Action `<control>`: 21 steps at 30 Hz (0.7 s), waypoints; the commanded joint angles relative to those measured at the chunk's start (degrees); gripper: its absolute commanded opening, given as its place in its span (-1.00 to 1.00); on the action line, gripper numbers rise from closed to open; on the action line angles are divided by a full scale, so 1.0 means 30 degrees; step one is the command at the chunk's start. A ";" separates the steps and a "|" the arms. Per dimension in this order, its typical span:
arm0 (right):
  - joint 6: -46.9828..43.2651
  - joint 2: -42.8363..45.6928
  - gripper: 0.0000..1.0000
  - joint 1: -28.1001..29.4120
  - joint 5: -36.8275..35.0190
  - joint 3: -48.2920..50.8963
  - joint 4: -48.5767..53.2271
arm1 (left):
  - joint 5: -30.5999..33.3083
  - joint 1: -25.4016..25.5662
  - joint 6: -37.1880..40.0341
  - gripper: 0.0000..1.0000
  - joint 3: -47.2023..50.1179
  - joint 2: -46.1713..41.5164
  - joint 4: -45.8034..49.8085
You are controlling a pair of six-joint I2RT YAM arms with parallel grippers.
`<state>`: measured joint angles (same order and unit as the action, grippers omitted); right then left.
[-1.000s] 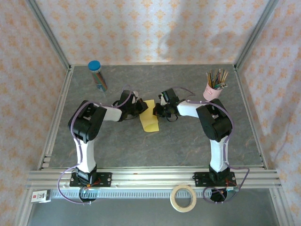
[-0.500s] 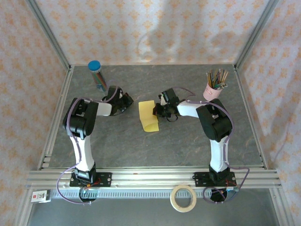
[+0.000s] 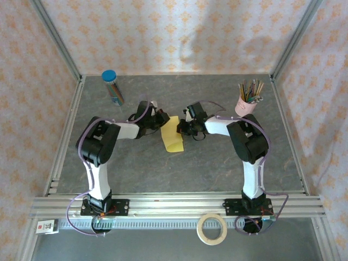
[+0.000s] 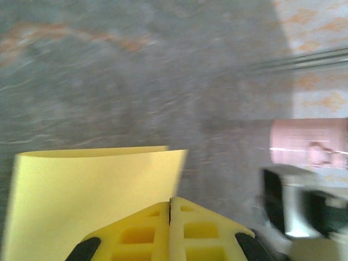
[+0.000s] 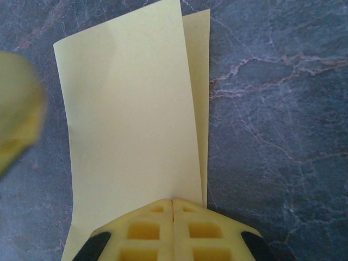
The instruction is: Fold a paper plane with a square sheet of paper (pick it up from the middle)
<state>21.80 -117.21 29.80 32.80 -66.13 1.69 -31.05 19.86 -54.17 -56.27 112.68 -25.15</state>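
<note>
Two end effectors are seen from above, brought close together over a yellow sheet of paper (image 3: 173, 137). The sheet is laid near the middle of the grey table (image 3: 217, 163). The left end effector (image 3: 164, 119) is placed at the far left part of the sheet, and the right end effector (image 3: 181, 129) is placed at its right edge. From up there the sheet is seen as a narrow strip, longer than it is wide. A blue-capped tube (image 3: 112, 88) is stood at the far left of the table, and a pink cup (image 3: 246, 106) full of pencils is stood at the far right. A roll of tape (image 3: 212, 228) is laid in front of the arm bases.

More is told by the right wrist view. There the sheet is shown folded over, with a thin band of the lower layer left bare along the right side. The yellow fingers of the right end effector are shut tight together, and their tips are set on the near edge of the sheet. Whether the paper is pinched or just pressed cannot be told. A blurred yellow shape (image 5: 16, 130) is seen beside the sheet.

In the left wrist view, the fingers of the left end effector are shut as well, with no gap between them. Their tips are held at the edge of the sheet, but whether it is touched cannot be told.
</note>
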 commanded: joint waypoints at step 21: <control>0.0019 -0.4826 -0.95 -0.0997 -0.6749 0.2753 0.4629 | 0.0063 -0.2799 0.3388 -1.00 -0.0836 0.0905 0.0654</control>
<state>22.46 -117.27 29.69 32.82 -65.73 0.54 -32.60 13.52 -48.84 -59.81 116.71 -20.99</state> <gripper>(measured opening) 0.039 0.046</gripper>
